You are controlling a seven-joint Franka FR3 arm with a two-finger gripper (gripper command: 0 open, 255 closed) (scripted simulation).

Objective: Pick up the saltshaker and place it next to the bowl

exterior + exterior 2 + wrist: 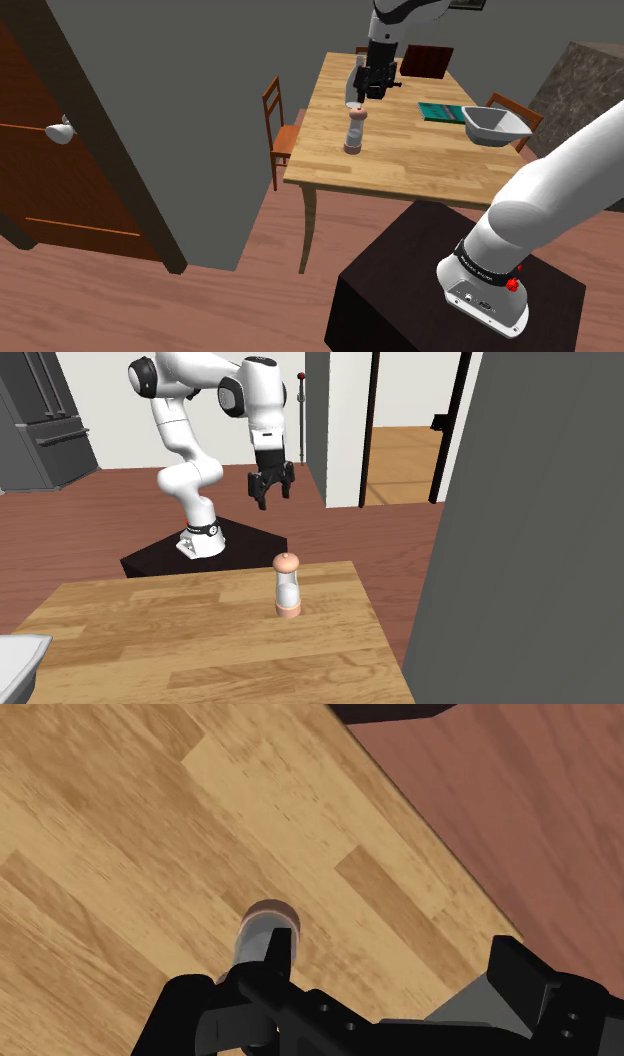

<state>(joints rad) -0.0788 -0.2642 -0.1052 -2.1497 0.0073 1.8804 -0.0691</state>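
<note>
Claw [271, 495] spread above saltshaker [287, 587], bowl [494, 133] apart

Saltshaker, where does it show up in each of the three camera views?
Shoulder view: saltshaker upright on the wooden table's left part, under the hand.
Second exterior view: saltshaker at centre, near the table's far right corner.
Wrist view: saltshaker's base and glass body seen from above, its top mostly hidden behind the left finger.
Shared landmark: the table's light planks.
</note>
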